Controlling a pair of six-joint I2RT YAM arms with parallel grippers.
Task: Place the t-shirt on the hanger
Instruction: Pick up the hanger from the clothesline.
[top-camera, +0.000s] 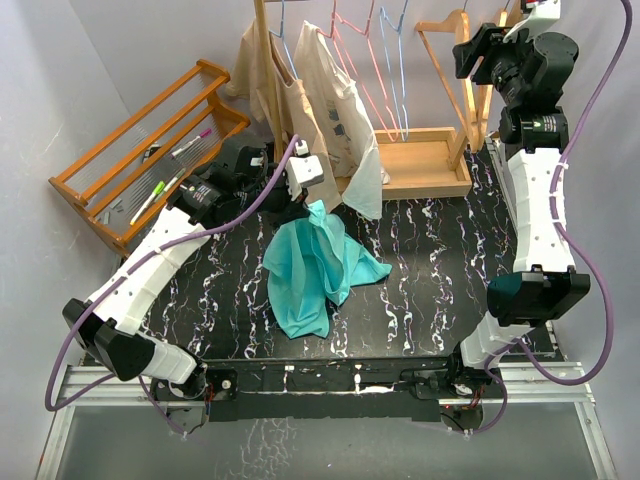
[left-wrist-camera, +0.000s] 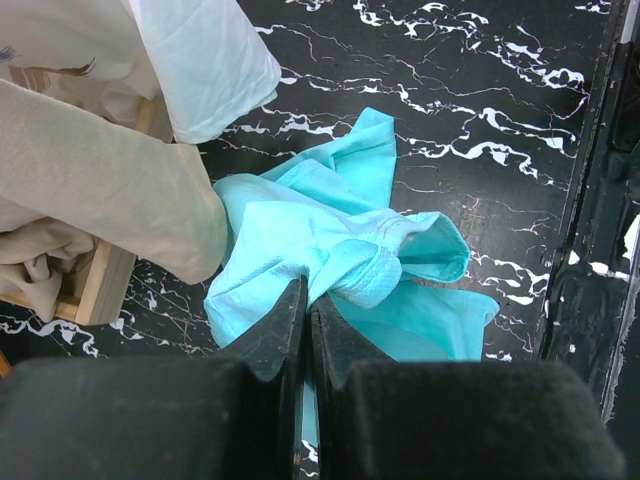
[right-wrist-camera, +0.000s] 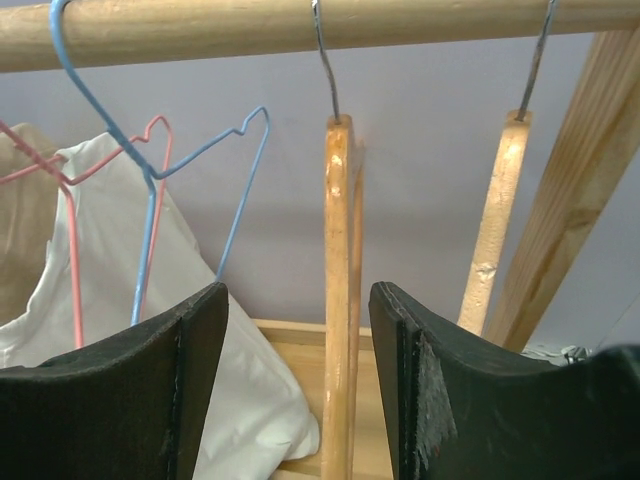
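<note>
right wrist: right hand (right-wrist-camera: 297, 298) wide astride the hanger (right-wrist-camera: 338, 300), slim gap rightward; left hand (left-wrist-camera: 308, 300) pinching the t-shirt (left-wrist-camera: 300, 230).

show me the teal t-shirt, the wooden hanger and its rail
teal t-shirt (top-camera: 312, 265): top view, middle of crumpled cloth
wooden hanger (right-wrist-camera: 338, 300): right wrist view, edge-on wooden body
rail (right-wrist-camera: 200, 30): right wrist view, front face

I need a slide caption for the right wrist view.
Open right claw faces the edge-on wooden hanger hung on the rail.

robot lab rig: two arms (top-camera: 150, 270) on a black marbled table (top-camera: 440, 270), wooden clothes rack (top-camera: 430, 165), bare grey walls (top-camera: 60, 80)
</note>
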